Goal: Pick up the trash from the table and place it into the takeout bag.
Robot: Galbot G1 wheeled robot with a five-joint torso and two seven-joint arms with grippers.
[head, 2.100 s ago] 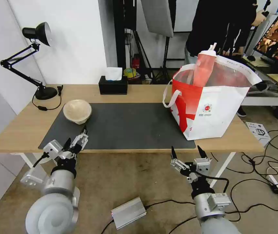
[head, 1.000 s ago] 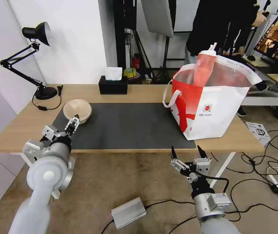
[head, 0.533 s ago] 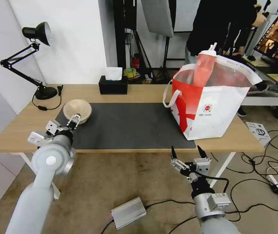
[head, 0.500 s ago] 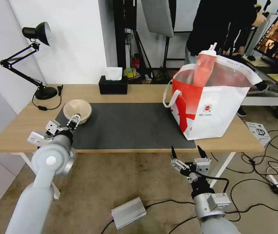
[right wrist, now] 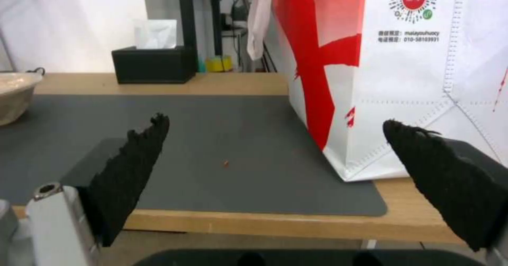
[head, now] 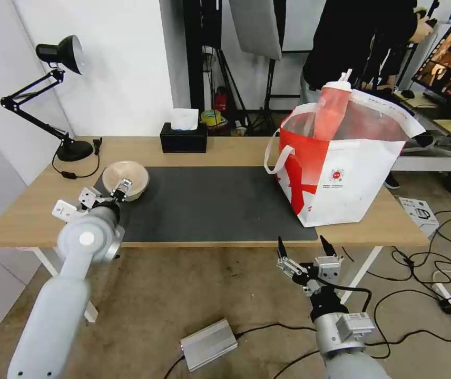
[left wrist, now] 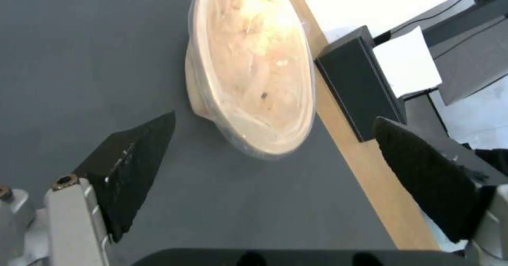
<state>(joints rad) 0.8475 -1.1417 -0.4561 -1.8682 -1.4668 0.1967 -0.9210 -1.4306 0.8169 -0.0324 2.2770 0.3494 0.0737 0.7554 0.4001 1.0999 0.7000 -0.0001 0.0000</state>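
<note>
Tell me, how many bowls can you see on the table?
1: the bowl sits on the mat's far left corner, with the open left gripper beside it. The bag may hide others.

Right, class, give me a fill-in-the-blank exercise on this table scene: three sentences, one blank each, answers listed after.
1. The red cup stands inside the ____ bag.
2. The left gripper, fingers open, hovers beside the beige ____, which sits on the dark mat.
3. The right gripper hangs open just in front of the table's front edge, holding ____.

Missing words: takeout; bowl; nothing
</note>
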